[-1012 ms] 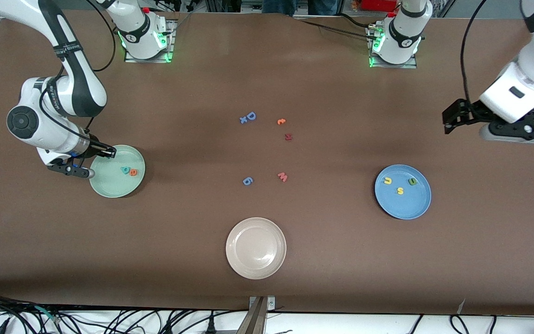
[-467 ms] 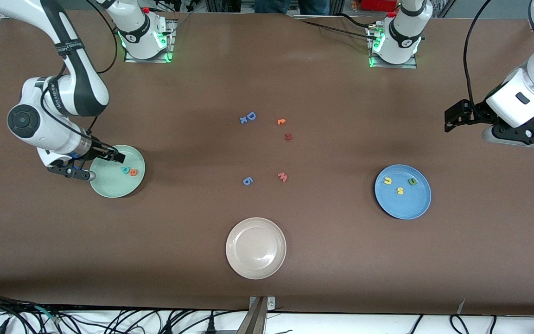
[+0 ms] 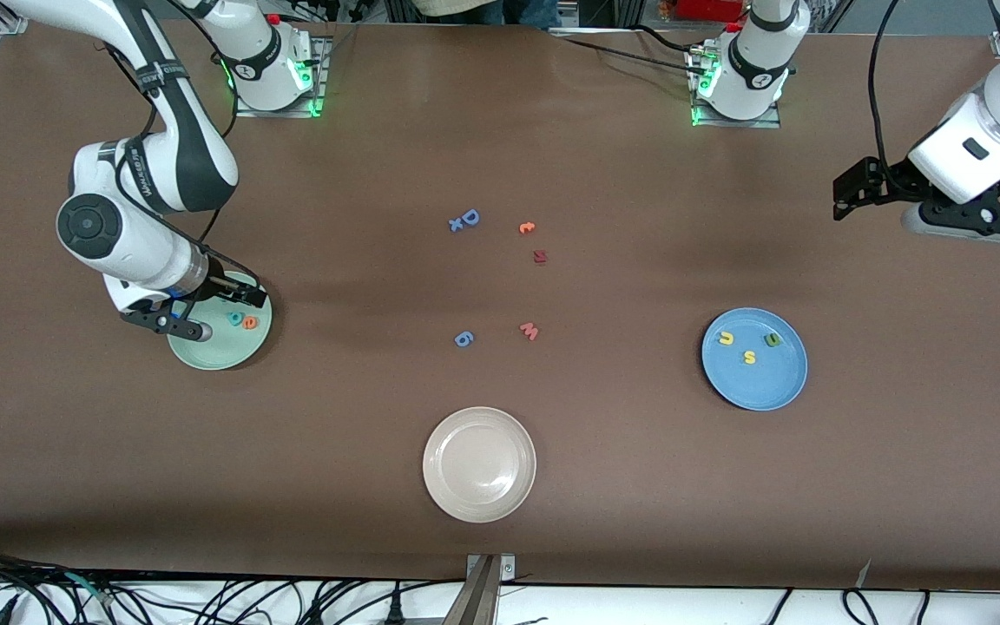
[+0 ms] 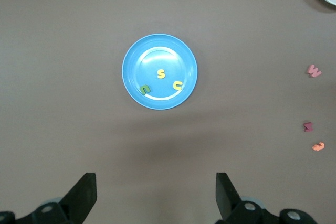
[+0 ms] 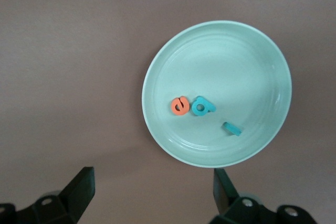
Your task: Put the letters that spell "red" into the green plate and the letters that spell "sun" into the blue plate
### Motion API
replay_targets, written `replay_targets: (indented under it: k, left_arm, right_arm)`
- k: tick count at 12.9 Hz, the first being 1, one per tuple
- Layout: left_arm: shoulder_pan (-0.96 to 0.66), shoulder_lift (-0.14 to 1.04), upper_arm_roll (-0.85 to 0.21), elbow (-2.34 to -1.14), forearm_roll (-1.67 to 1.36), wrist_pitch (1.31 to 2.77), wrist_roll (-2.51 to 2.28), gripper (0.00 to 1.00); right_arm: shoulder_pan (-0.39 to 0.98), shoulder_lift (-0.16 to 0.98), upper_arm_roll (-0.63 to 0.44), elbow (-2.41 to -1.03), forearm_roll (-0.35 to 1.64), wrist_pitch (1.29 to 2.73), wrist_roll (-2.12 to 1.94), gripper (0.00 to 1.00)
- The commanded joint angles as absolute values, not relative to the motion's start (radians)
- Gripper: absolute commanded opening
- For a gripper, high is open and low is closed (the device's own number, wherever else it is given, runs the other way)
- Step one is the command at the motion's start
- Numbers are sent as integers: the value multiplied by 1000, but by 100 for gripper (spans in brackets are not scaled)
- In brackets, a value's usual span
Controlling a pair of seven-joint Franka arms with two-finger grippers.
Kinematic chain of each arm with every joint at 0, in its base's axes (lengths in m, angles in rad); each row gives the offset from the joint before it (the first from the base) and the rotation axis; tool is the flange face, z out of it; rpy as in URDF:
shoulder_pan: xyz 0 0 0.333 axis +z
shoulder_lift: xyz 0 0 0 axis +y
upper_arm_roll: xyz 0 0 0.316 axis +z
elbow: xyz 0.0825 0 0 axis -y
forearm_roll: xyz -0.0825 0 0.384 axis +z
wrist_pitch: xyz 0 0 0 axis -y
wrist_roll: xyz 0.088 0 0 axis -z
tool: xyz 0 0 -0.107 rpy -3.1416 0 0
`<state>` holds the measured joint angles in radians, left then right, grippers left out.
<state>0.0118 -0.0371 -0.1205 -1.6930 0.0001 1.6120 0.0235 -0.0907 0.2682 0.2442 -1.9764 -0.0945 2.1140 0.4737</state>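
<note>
Even overhead light, medium bright, all views sharp. Matte brown desk (image 3: pixel 604 486) shows no glare; soft dark patches lie under both arms. Glossy round beige plate (image 3: pixel 479 464) carries a faint sheen. Green LEDs glow at both bases. Wrist views: soft broad shadow near the lens.

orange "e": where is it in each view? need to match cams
Front view: the orange "e" lies in the green plate, beside the teal "d", just clear of the open right gripper.
Right wrist view: the orange "e" is in the plate, touching the "d".
Left wrist view: not in it.
Shared landmark: the green plate, in the front and right wrist views.
</note>
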Motion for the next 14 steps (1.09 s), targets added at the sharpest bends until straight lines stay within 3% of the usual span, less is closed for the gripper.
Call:
replay_targets:
  k: [1, 6, 9, 14]
  left_arm:
    - [-3, -63, -115, -1726, 8, 1635, 40, 100]
    - [3, -29, -118, -1680, 8, 1625, 35, 100]
    - [2, -28, -120, -1671, 6, 1611, 32, 100]
    - [2, -29, -121, -1666, -5, 1594, 29, 100]
  right_arm:
    - [-75, 253, 226, -1867, -51, 1987, 472, 100]
    - [3, 247, 57, -1689, 41, 1788, 249, 100]
    - [11, 230, 22, -1582, 22, 1656, 144, 100]
    - [21, 143, -18, -1533, 21, 1473, 63, 100]
